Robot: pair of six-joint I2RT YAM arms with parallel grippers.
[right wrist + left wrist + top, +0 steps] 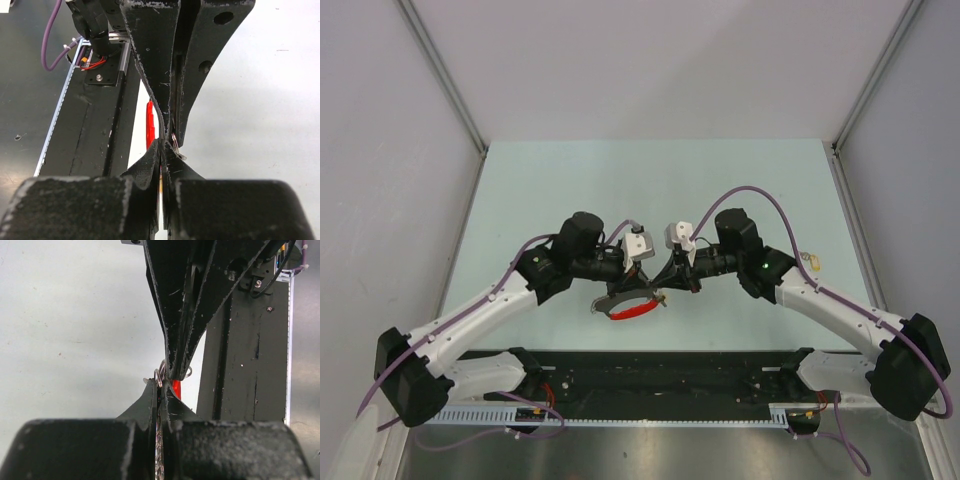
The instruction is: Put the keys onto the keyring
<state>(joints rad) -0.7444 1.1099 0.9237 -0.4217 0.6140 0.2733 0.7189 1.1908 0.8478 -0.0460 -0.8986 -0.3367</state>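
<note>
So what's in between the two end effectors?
Just the keyring: its silver loop pokes out where the left end effector and right end effector meet tip to tip. Both wrist views show it.

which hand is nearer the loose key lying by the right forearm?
Right. The right hand is off to the left of the key; the left hand meets it tip to tip from the far side, so farther from the key.

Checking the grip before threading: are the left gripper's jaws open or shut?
Shut: the left gripper has its jaws pressed together on the keyring.
</note>
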